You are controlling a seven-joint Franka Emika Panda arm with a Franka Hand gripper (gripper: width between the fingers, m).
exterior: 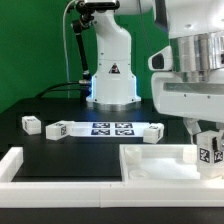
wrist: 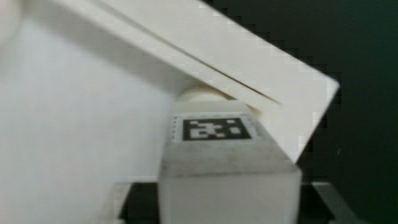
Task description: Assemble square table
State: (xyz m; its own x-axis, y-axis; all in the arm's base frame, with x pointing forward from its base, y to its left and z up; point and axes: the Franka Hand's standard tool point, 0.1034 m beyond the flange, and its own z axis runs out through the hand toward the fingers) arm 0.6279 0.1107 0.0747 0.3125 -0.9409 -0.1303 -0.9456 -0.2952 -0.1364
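Found the square panel (exterior: 150, 165) lying flat on the black table (exterior: 60, 145), rim up, near the front and toward the exterior view's right. Caught one leg (exterior: 211, 152) right at the panel's right end, upright with tags showing, pinched in the gripper (exterior: 208, 140), jaws closed tight on it. Same story from the wrist view: leg (wrist: 222, 170) dead centre, tag facing the camera, butted up against a corner of the panel (wrist: 107, 110). Couldn't tell whether properly seated or just touching.

Farther back, spotted a loose leg (exterior: 30, 124) and a second loose leg (exterior: 57, 128) toward the exterior view's left, plus a third loose leg (exterior: 150, 132) more to the right. Noticed the marker board (exterior: 108, 128) flat between those. Also clocked the long white border bars (exterior: 25, 165) along the front and left, and the arm's base (exterior: 110, 70) at the back.
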